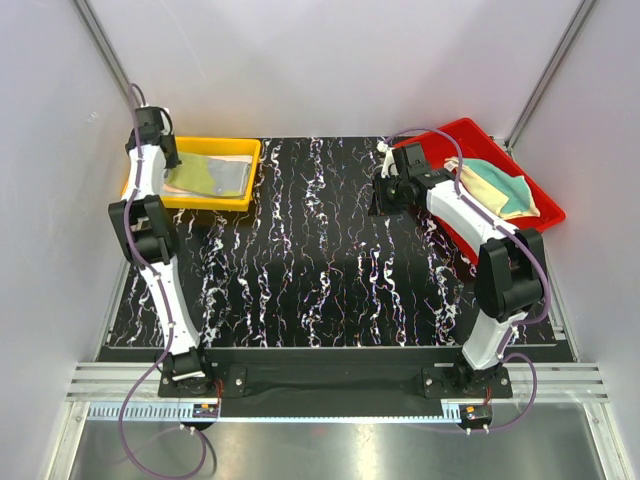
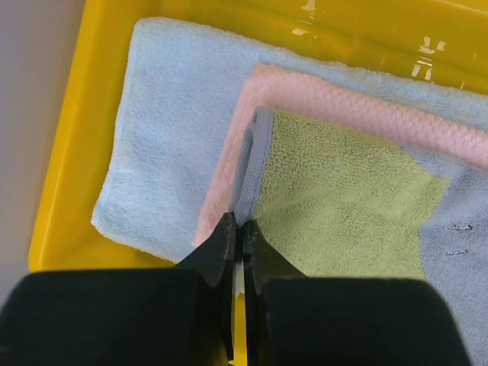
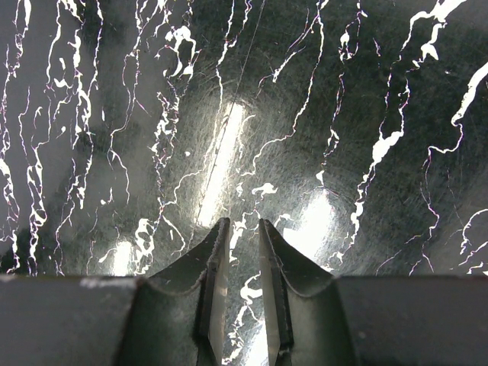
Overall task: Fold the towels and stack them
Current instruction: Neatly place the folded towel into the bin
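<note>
Over the towels [image 2: 171, 130], left hand [image 2: 239, 223] shut, clear only at wrist; right hand [image 3: 243, 224] narrowly parted, empty.

Lab test cell: white panel walls [image 1: 40, 200], aluminium rail frame [image 1: 330, 385].

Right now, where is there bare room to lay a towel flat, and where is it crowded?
Bare: the marbled tabletop between yellow bin and red bin, down to the arm bases. Crowded: folded towels fill the yellow bin; loose towels lie in the red bin.

no legible text, labels, brands, numbers or signs on anything
</note>
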You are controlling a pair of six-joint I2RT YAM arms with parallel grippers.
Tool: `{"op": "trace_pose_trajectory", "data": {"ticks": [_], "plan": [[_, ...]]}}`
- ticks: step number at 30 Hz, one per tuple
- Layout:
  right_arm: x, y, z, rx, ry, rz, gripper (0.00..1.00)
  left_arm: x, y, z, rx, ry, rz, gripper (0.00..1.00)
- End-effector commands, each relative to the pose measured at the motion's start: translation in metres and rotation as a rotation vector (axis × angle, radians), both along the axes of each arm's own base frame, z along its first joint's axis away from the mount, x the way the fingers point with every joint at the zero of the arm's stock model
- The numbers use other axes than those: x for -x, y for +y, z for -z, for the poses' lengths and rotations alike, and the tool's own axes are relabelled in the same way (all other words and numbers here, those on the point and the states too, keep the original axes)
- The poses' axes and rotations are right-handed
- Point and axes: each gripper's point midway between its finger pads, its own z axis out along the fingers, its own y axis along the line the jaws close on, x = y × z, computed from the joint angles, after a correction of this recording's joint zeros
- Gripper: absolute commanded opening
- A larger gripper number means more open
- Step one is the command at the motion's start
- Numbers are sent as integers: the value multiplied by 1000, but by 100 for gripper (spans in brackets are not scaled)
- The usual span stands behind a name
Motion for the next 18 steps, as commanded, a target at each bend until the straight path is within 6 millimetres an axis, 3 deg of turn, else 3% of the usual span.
{"op": "trace_pose_trajectory", "data": {"ticks": [1, 7, 14, 15, 18], "plan": [[-12, 6, -16, -29, -43, -1, 28, -13, 13, -33, -16, -113, -24, 0], [-14, 6, -13, -25, -41, -2, 29, -4, 18, -45, -50, -144, -55, 0], [-15, 5, -9, -18, -39, 3, 29, 3, 27, -36, -73, -107, -109, 0], [-16, 4, -10, -18, -39, 4, 30, 2, 27, -39, -73, -116, -114, 9], [-15, 5, -12, -20, -39, 9, 34, 3, 25, -50, -65, -129, -121, 48]]}}
